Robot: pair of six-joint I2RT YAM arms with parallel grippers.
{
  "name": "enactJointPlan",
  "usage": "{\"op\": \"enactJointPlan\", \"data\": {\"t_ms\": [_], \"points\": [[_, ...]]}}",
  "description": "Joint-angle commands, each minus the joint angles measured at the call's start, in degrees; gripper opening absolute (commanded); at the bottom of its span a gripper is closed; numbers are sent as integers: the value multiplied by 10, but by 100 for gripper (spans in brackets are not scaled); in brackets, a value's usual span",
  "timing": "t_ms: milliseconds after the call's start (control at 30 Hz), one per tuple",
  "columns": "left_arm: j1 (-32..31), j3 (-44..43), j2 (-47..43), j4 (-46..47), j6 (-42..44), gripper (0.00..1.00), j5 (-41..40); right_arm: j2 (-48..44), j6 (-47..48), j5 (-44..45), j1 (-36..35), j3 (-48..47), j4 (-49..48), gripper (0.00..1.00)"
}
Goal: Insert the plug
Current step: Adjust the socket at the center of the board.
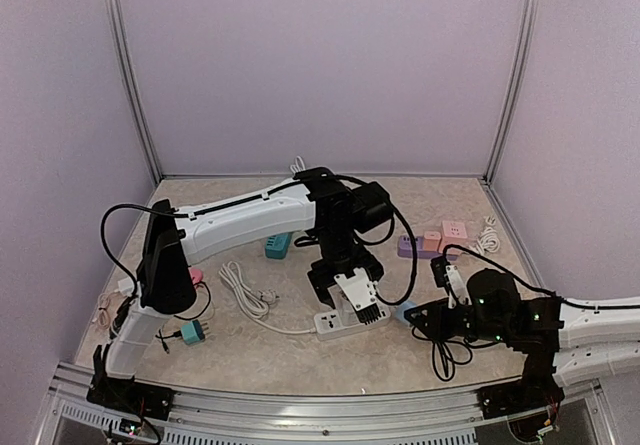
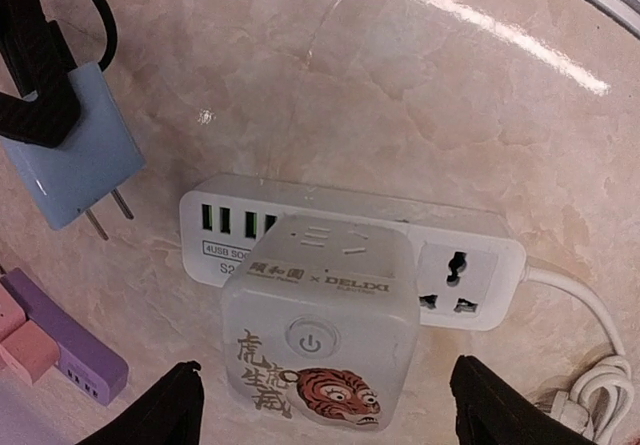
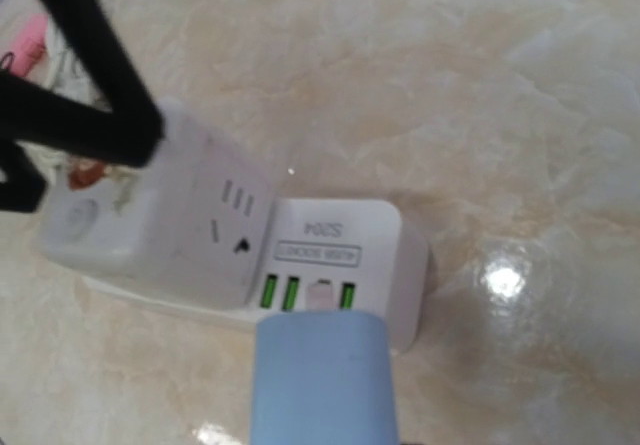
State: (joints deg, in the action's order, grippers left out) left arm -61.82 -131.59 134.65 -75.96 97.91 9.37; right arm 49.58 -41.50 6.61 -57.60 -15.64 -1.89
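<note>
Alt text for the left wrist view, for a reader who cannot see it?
A white cube adapter with a tiger print sits on a white power strip with green USB ports, between the left gripper's open black fingers. At upper left, the right gripper holds a light blue two-prong plug.

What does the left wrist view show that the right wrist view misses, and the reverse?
Left wrist only: two prongs on the blue plug, the free universal socket, a purple strip. Right wrist only: a blurred pink object at the top left. Both: the white power strip, the cube adapter on it, the blue plug.
</note>
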Motion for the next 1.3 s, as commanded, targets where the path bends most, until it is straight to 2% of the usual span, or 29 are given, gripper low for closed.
{"op": "enactJointPlan", "data": {"t_ms": [0,100,233,333,433,767,933,1100,1167,1267], "points": [[-4,-38,28,-40,-21,80,-10,-20,10,10,-8,0,8,0],[-12,-75,53,-68,-24,79,-26,-26,9,12,-9,2,9,0],[-19,-80,61,-77,-27,77,-44,-34,11,14,-10,-3,15,0],[-17,-79,59,-115,-18,70,-59,-40,12,16,-11,-9,39,0],[-14,-61,57,-150,-27,66,-70,-44,13,19,-12,-12,46,0],[5,50,-5,-120,-133,62,-23,-18,37,23,-25,-19,21,0],[5,100,-44,-87,-221,60,-25,19,90,56,-57,-16,-40,0],[8,156,-67,-36,-328,57,-52,77,170,123,-132,22,-179,0],[-4,200,-87,13,-348,59,-81,111,203,144,-156,20,-217,0],[-23,247,-111,75,-368,71,-128,164,228,150,-170,-7,-231,0]]}}
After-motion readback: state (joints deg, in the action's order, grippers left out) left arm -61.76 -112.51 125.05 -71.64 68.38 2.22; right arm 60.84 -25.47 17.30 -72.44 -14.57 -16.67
